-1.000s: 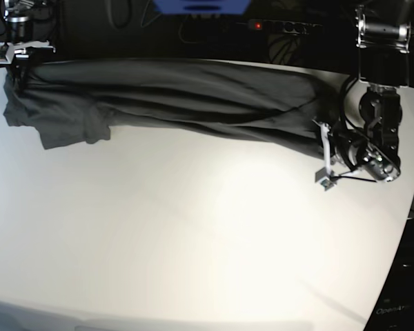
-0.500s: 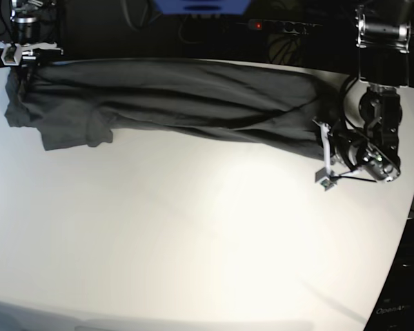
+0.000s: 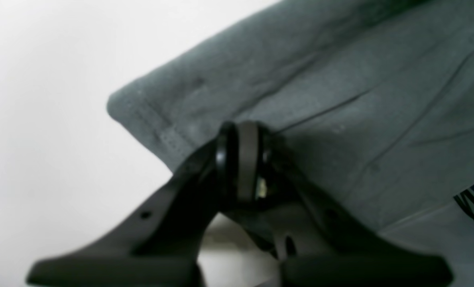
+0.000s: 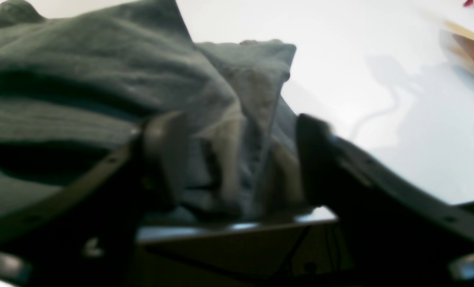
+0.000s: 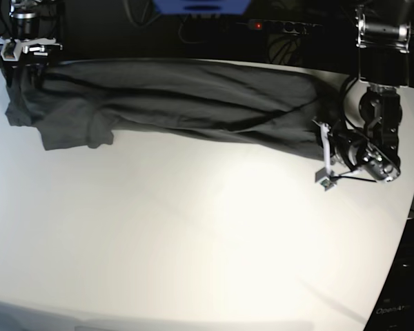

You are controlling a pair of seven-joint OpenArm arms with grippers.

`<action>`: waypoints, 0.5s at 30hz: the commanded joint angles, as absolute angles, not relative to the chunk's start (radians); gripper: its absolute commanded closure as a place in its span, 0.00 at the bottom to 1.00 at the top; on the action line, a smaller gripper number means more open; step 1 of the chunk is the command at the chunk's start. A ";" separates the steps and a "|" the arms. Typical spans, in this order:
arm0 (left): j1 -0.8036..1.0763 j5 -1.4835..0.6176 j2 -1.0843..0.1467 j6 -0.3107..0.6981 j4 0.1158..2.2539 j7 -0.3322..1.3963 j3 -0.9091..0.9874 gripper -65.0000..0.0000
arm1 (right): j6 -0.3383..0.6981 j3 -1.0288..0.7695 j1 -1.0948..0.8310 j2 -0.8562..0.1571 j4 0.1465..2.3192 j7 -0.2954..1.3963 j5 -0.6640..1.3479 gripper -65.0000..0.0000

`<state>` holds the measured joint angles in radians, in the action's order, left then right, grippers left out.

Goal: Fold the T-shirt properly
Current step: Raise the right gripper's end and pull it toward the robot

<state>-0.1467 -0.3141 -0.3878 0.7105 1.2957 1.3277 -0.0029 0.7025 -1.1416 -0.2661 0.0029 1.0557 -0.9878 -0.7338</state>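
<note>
The dark grey T-shirt (image 5: 179, 100) lies as a long wrinkled band along the far side of the white table (image 5: 193, 227), with a sleeve (image 5: 76, 127) sticking out at its left end. My right gripper (image 5: 24, 58) hangs over that left end. In the right wrist view it (image 4: 237, 139) is open, its fingers (image 4: 165, 151) apart with bunched T-shirt (image 4: 81, 71) between them. My left gripper (image 5: 322, 141) is at the shirt's right end. In the left wrist view it (image 3: 240, 155) is shut on the T-shirt (image 3: 340, 79) near the stitched hem (image 3: 157, 131).
Behind the table sit a power strip with a red light (image 5: 259, 25), a blue object (image 5: 200, 5) and cables. The table's right edge (image 5: 400, 234) curves away below my left arm (image 5: 379, 131). Bare white table fills the near half.
My right gripper has opened, letting go of the shirt's left end, and has shifted slightly back. The left arm has not moved.
</note>
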 commanded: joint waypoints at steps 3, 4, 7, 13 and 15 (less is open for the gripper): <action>-0.101 -0.200 -0.381 0.698 1.251 1.374 -0.022 0.94 | 0.698 -1.152 -0.265 -0.012 1.073 -1.018 -0.711 0.22; -0.101 -0.200 -0.381 0.698 1.251 1.374 -0.022 0.94 | 0.698 -1.162 -0.265 -0.012 1.073 -1.020 -0.711 0.21; -0.101 -0.200 -0.380 0.698 1.251 1.372 -0.022 0.94 | 0.698 -1.213 -0.228 -0.013 1.073 -1.021 -0.713 0.22; -0.101 -0.200 -0.378 0.698 1.251 1.371 -0.022 0.94 | 0.698 -1.342 -0.157 -0.053 1.075 -1.026 -0.713 0.22; -0.101 -0.200 -0.378 0.698 1.251 1.371 -0.022 0.94 | 0.698 -1.356 -0.139 -0.064 1.075 -1.026 -0.713 0.22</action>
<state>-0.1471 -0.3138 -0.3870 0.7105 1.2957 1.3312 -0.0029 0.6987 -1.3529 -0.1436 -0.0521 1.0588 -0.9947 -0.7338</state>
